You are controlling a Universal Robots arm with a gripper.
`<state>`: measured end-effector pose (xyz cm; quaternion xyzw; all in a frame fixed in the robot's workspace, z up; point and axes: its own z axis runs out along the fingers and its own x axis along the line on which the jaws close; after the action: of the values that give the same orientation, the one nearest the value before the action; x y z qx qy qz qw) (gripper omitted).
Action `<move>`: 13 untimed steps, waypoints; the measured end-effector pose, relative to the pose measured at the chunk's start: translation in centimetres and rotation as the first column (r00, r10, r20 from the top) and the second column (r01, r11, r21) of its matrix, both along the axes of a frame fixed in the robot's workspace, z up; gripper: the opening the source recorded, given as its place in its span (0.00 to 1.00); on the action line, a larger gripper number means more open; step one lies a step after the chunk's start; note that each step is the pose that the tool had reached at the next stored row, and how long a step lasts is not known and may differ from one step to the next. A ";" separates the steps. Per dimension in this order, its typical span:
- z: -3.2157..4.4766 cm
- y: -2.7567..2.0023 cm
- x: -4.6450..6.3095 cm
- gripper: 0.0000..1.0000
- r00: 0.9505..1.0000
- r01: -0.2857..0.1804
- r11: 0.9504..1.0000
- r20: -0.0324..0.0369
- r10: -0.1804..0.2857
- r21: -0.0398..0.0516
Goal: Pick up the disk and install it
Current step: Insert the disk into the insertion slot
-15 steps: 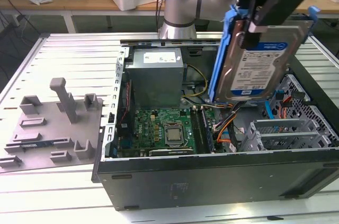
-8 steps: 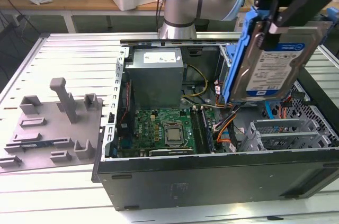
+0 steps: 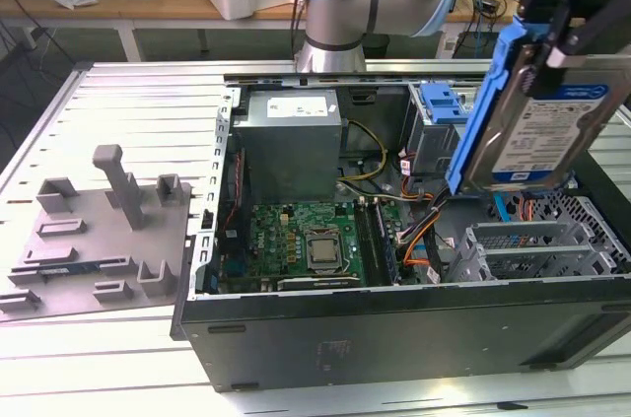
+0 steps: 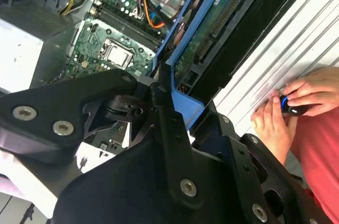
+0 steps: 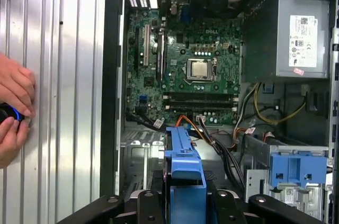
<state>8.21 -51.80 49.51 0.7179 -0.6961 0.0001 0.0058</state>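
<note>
Black end effector [image 3: 558, 42] is clamping the silver, blue-framed rectangular metal disk [image 3: 537, 136] above the open black computer case [image 3: 394, 338].

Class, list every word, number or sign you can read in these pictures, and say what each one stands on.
Disk, white-and-blue label: print too small to read.
Power supply, white stickers: print too small to read.
Motherboard, white markings: "DELL"; the rest too small to read with confidence.
No other text in these pictures can be quoted reliably.
</note>
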 end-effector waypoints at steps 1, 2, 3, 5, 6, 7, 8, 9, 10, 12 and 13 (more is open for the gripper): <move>-0.05 -0.17 0.5 0.37 1.000 0.000 1.000 0.000 0.000 0.000; -0.10 -0.28 0.7 0.37 1.000 0.000 1.000 0.000 0.000 0.000; -0.16 -0.42 0.9 0.37 1.000 0.000 1.000 0.000 0.000 0.000; -0.38 -0.89 1.4 0.37 1.000 0.001 1.000 0.000 -0.001 0.000; -0.50 -1.14 1.6 0.37 1.000 0.001 1.000 0.000 -0.001 0.000; -0.59 -1.32 1.9 0.37 1.000 0.002 1.000 0.000 -0.002 0.000; -0.68 -1.50 2.1 0.37 1.000 0.002 1.000 0.000 -0.002 0.000; -0.72 -1.57 2.2 0.37 1.000 0.002 1.000 0.000 -0.002 0.000; -0.78 -1.67 2.3 0.37 1.000 0.003 1.000 0.000 -0.003 0.000; -0.99 -1.93 2.8 0.37 1.000 0.006 1.000 0.000 -0.006 0.000; -1.05 -1.98 2.9 0.37 1.000 0.007 1.000 0.000 -0.007 0.000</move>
<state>11.09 -53.78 48.46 0.7154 -0.6987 0.0000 0.0057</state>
